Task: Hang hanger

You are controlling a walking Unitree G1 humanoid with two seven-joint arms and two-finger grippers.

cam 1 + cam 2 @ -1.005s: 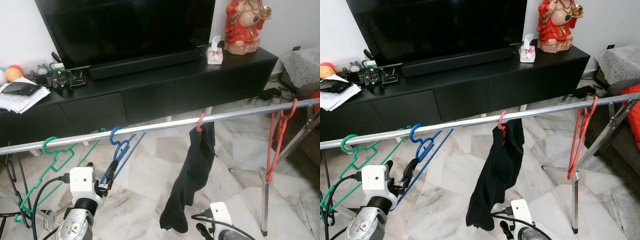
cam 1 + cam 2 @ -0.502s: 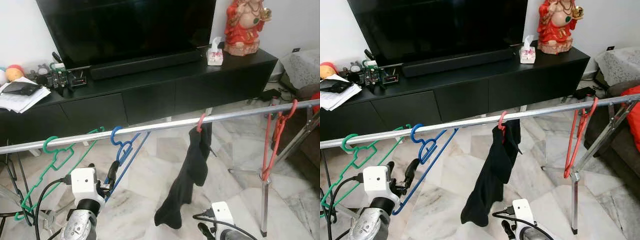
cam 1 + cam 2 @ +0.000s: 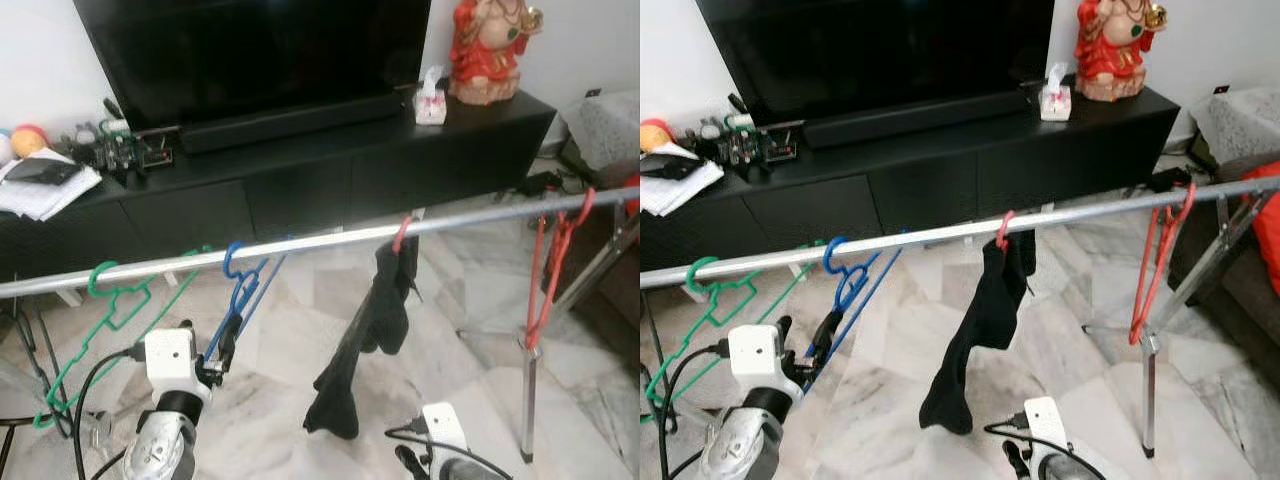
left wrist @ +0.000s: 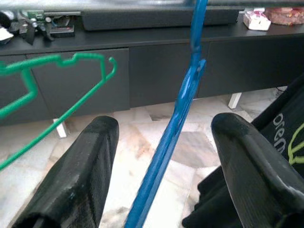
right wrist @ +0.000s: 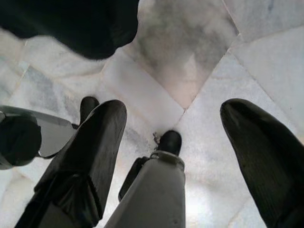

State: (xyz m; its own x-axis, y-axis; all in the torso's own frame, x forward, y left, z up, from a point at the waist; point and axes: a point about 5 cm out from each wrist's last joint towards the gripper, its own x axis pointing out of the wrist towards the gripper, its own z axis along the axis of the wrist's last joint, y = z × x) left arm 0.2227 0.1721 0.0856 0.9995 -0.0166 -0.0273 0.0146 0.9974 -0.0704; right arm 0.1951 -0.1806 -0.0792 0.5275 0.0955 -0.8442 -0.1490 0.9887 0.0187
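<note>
Swinging since before, the black garment [image 3: 365, 330] drifts; blue hanger [image 4: 178, 123] sits between the left gripper's [image 4: 164, 180] released jaws, untouched, its lower end cut off.

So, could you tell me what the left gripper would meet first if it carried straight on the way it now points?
Probably the blue hanger: its bar runs between the open fingers of the left gripper, untouched by either. Past it stands the black TV cabinet, though the depth is hard to judge.
</note>
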